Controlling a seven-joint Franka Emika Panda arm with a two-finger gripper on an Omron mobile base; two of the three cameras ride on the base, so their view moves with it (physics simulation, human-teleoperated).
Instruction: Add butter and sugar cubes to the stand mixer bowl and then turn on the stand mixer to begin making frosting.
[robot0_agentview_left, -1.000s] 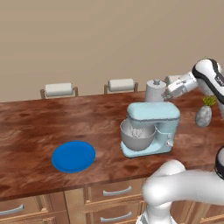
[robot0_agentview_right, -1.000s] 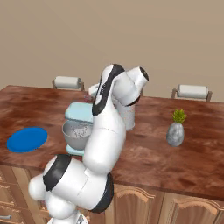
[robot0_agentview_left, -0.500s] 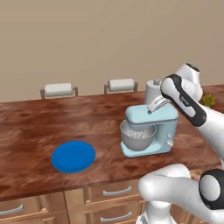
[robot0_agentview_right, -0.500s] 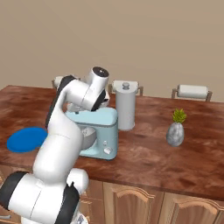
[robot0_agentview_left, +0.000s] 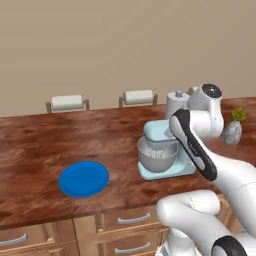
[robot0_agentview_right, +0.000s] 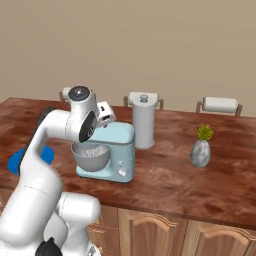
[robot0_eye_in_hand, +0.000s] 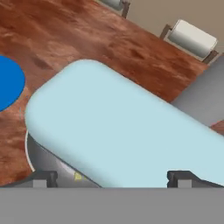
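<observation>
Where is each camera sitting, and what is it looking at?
Left base view: behind the arm's left, facing the stand mixer; arm lower right.
Right base view: behind its right, facing the mixer; arm lower left.
Hand view: on the hand, looking down at the mixer's head; open gripper at bottom.
All share the blue plate.

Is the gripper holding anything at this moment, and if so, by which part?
Nothing is held. The gripper is open, its fingertips spread wide with nothing between them, hovering just above the light-blue head of the stand mixer.
</observation>
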